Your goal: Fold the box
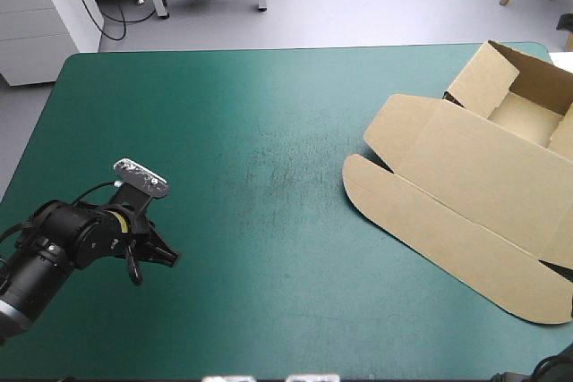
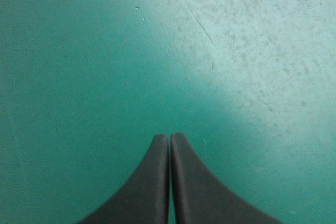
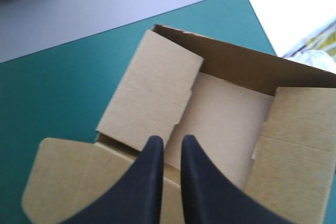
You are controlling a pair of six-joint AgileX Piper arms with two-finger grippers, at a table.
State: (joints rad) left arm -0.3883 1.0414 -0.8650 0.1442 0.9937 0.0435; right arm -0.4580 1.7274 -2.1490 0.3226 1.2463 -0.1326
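light: bright | sheen: teal-green cover (image 1: 295, 163) centre (paler there) | shadows: soft

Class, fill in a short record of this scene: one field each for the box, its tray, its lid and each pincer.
box: brown, partly folded, on the right side of the teal-green table
tray: walls raised, open, near the far right corner
lid: flat, reaching toward the table's middle
left pincer: shut, over bare cover, far from the box
right pincer: slightly open, empty, pointing at the tray
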